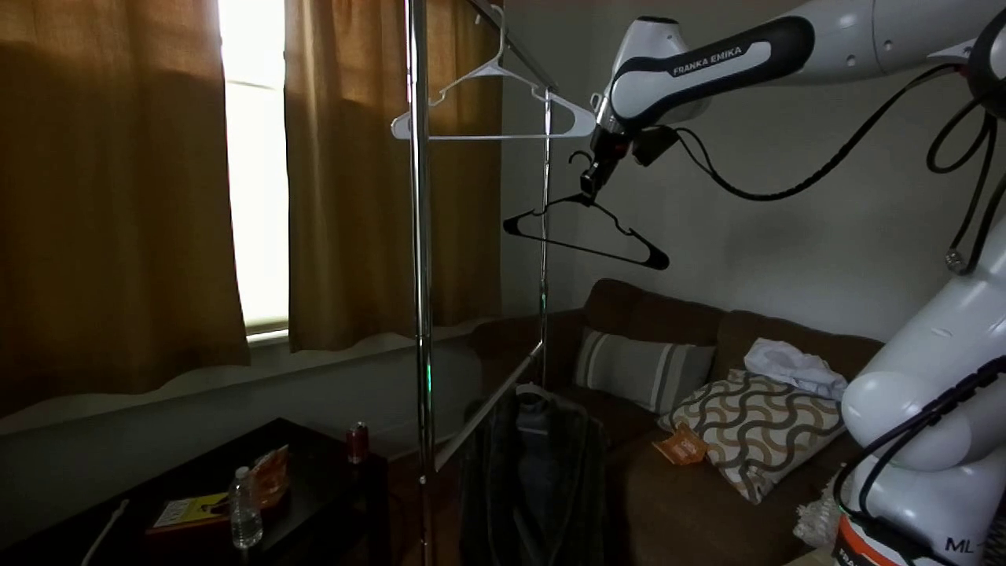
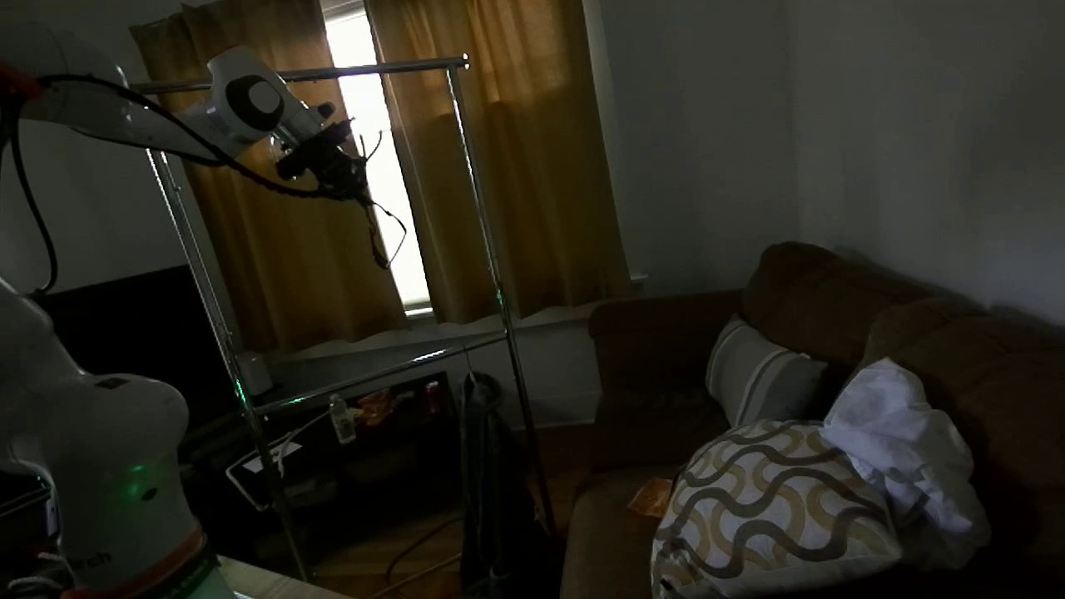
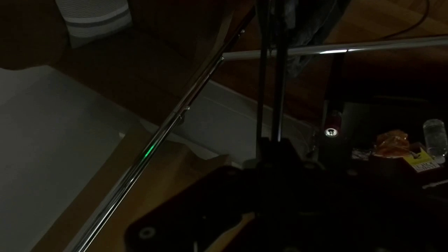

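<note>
The black jointed pincer [image 1: 588, 187] is closed on the neck of a thin black triangular plastic hanger [image 1: 589, 250], held tilted in mid-air near a shiny chrome tubular rack [image 1: 422, 236]; a smooth white plastic hanger [image 1: 493, 70] hangs from it, before mustard cloth curtains [image 1: 118, 196].

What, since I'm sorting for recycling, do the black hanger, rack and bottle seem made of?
Black hanger: probably smooth plastic, given its broad, moulded-looking ends.
Rack: likely polished metal, judging by mirror-like glints.
Bottle: clear, probably plastic, with ridged, see-through walls.
</note>
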